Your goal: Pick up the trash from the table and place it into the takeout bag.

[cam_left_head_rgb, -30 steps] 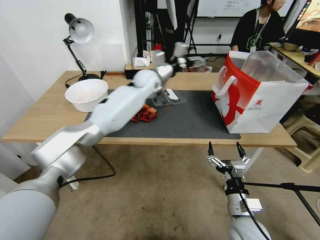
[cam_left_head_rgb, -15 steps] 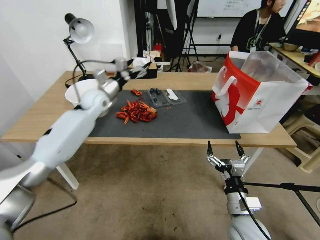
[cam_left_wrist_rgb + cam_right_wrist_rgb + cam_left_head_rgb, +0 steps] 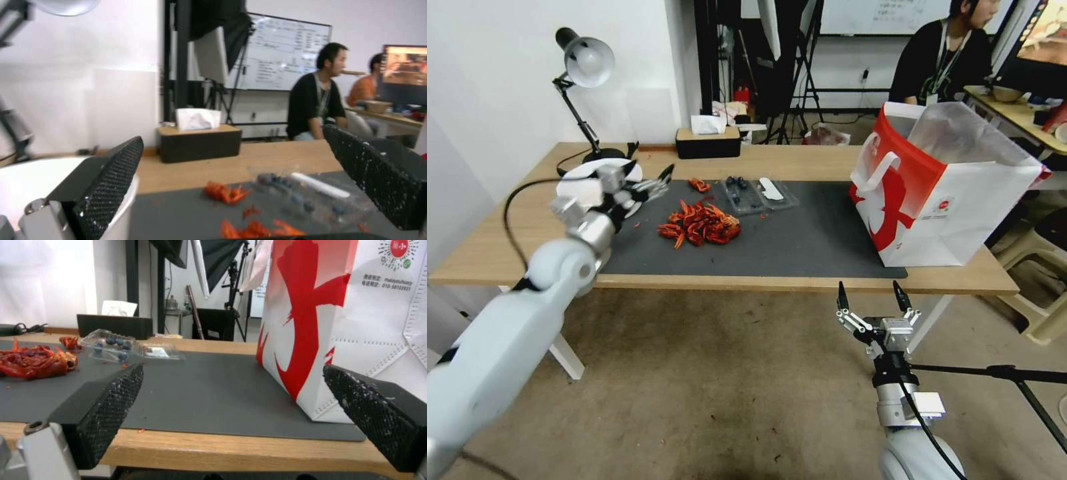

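Here the left gripper [image 3: 650,187] sits at the left middle of the head view, over the left edge of the dark mat [image 3: 800,233], with its fingers spread and nothing between them. It is just beside the white bowl [image 3: 577,183], which stands on the wooden desk [image 3: 514,227] partly hidden behind the wrist. In the left wrist view the bowl's rim [image 3: 26,176] lies right behind 1 black finger [image 3: 111,176].

A pile of red leftovers [image 3: 700,223] lies on the mat near the gripper, right of it, with a smaller red clump [image 3: 698,185] above it toward the far edge of the mat. Right of that clump is a clear plastic tray [image 3: 757,193] holding dark round bits and a white strip. A black tissue box [image 3: 707,142] stands on the far side of the desk, and a desk lamp [image 3: 584,67] stands at the upper left.

The red and white takeout bag [image 3: 940,193] stands upright and open at the right end of the mat, well apart from the leftovers, its silvery lining showing at the top.

The right gripper [image 3: 870,303] hangs in the lower right of the head view, below the front edge of the desk, fingers spread wide and empty. Its wrist view looks along the mat between the 2 fingers toward the bag [image 3: 356,323].
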{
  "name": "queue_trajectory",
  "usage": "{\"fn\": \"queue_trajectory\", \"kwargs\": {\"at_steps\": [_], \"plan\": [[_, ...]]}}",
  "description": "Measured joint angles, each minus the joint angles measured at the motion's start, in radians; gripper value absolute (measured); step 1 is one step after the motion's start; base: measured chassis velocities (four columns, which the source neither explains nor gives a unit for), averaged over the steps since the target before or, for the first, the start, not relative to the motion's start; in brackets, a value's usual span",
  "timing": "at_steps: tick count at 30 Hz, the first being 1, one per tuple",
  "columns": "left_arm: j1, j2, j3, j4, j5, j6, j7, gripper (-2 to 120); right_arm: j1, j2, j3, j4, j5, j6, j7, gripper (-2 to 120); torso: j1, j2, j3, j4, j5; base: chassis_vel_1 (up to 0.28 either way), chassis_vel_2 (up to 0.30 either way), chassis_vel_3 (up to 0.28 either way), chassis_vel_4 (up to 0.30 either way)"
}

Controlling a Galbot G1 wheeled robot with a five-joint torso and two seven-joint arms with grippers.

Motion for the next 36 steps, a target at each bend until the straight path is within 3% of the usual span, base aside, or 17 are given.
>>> {"fn": "queue_trajectory", "kwargs": {"at_steps": [3, 5, 7, 16, 24, 36], "plan": [[0.121, -0.055, -0.084, -0.049, 0.094, -0.024, -0.014, 100, -0.002, 0.001, 0.001, -0.003, -0.003, 0.002, -0.001, 100, 0.000, 0.000, 0.000, -0.0010, 0.0005, 0.000, 0.000, 0.000, 0.000], [0.137, -0.062, -0.093, -0.054, 0.107, -0.028, -0.015, 100, -0.002, 0.001, 0.001, -0.003, -0.004, 0.002, -0.001, 100, 0.000, 0.000, 0.000, -0.0008, 0.0003, 0.000, 0.000, 0.000, 0.000], [0.237, -0.117, -0.150, -0.102, 0.187, -0.051, -0.031, 100, -0.002, 0.000, 0.001, -0.005, -0.005, 0.002, -0.003, 100, 0.000, 0.000, 0.000, -0.0003, 0.0006, 0.000, 0.000, 0.000, 0.000], [0.418, -0.228, -0.218, -0.198, 0.343, -0.106, -0.068, 100, -0.002, 0.000, 0.001, -0.014, -0.009, 0.005, -0.004, 100, 0.000, 0.000, 0.000, -0.0004, 0.0004, 0.000, 0.000, 0.000, 0.000], [0.508, -0.267, -0.219, -0.217, 0.419, -0.142, -0.090, 100, -0.011, 0.012, 0.004, -0.014, -0.018, 0.007, -0.004, 100, 0.000, 0.000, 0.000, -0.0005, 0.0003, 0.000, 0.000, 0.000, 0.000], [0.569, -0.295, -0.194, -0.199, 0.450, -0.189, -0.092, 100, -0.022, 0.026, 0.008, -0.015, -0.032, 0.008, -0.004, 100, 0.000, 0.000, 0.000, -0.0004, 0.0002, 0.000, 0.000, 0.000, 0.000]]}}
